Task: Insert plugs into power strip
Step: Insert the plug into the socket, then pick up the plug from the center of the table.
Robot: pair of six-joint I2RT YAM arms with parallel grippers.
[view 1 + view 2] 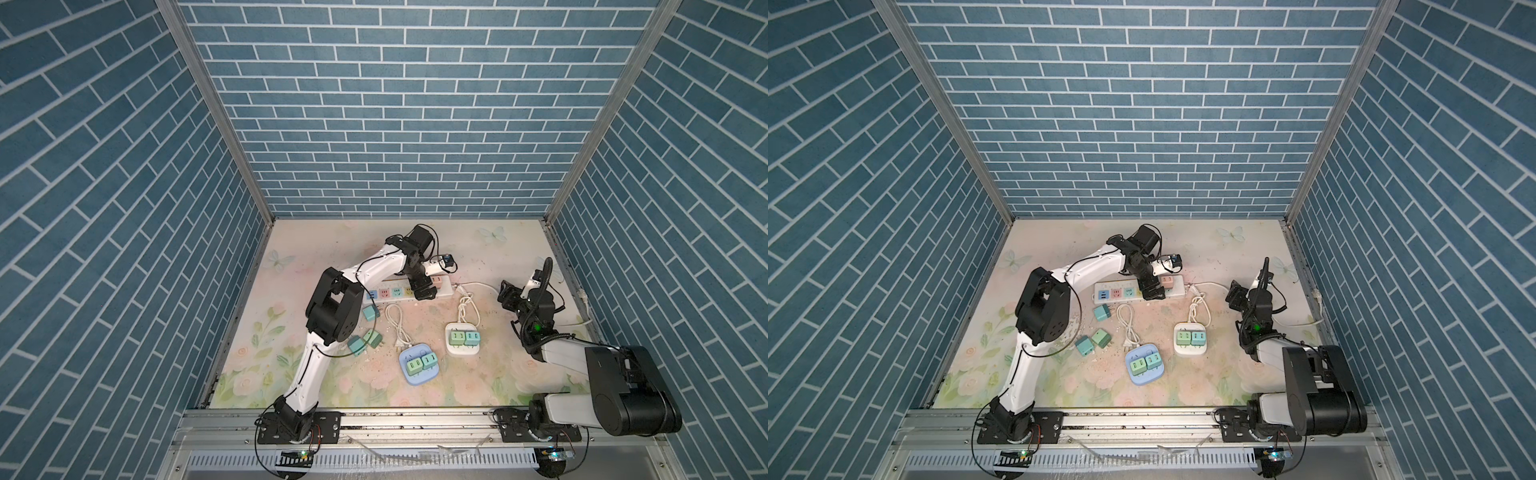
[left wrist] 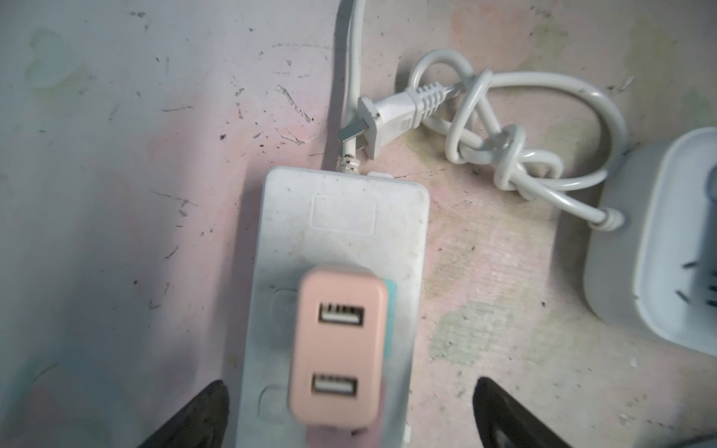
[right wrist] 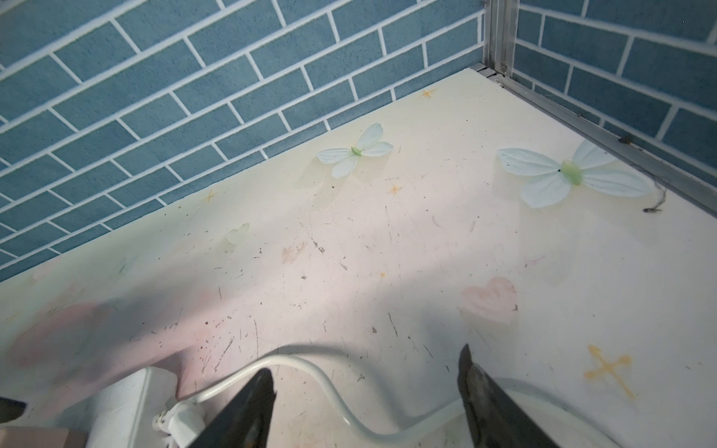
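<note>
The long white power strip (image 1: pixel 390 293) (image 1: pixel 1121 293) lies at mid-table. A pinkish-tan plug (image 2: pixel 336 349) (image 1: pixel 436 281) stands in a socket near its cord end, its two USB ports facing up. My left gripper (image 2: pixel 349 407) (image 1: pixel 422 291) hovers over that plug, open, with its dark fingertips (image 2: pixel 205 415) wide on either side of the strip and touching nothing. Loose teal and green plugs (image 1: pixel 369 312) (image 1: pixel 356 345) (image 1: pixel 373 337) lie by the left arm. My right gripper (image 3: pixel 364 388) (image 1: pixel 508 293) is open over the strip's white cord (image 3: pixel 310 372), holding nothing.
A blue square socket block (image 1: pixel 419 376) and a white one (image 1: pixel 462 354) (image 2: pixel 659 252) each carry two teal-green plugs. Their white cords (image 1: pixel 397 328) (image 2: pixel 504 155) lie coiled between them and the strip. Blue brick walls close in the table on three sides.
</note>
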